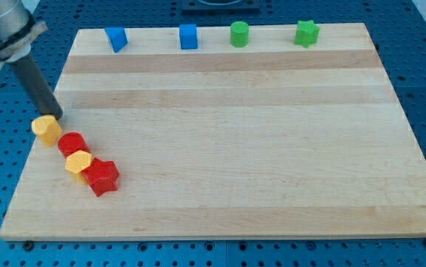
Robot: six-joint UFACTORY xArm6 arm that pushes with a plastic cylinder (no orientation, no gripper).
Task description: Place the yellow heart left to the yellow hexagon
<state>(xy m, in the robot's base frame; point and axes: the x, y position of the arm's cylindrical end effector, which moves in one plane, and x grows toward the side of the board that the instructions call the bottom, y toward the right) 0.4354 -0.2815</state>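
The yellow heart [47, 129] lies at the board's left edge, about halfway down. The yellow hexagon [78, 163] lies below and to the right of it. A red cylinder [72, 143] sits between the two, and a red star [102, 177] touches the hexagon's lower right side. These blocks form a diagonal row. My tip [55, 116] stands just above and right of the yellow heart, touching or nearly touching its upper edge. The rod slants up to the view's top left.
Along the top edge of the wooden board [227, 133] stand a blue wedge-shaped block [115, 38], a blue cube [188, 36], a green cylinder [239, 33] and a green star [307, 33]. The yellow heart is at the board's left rim.
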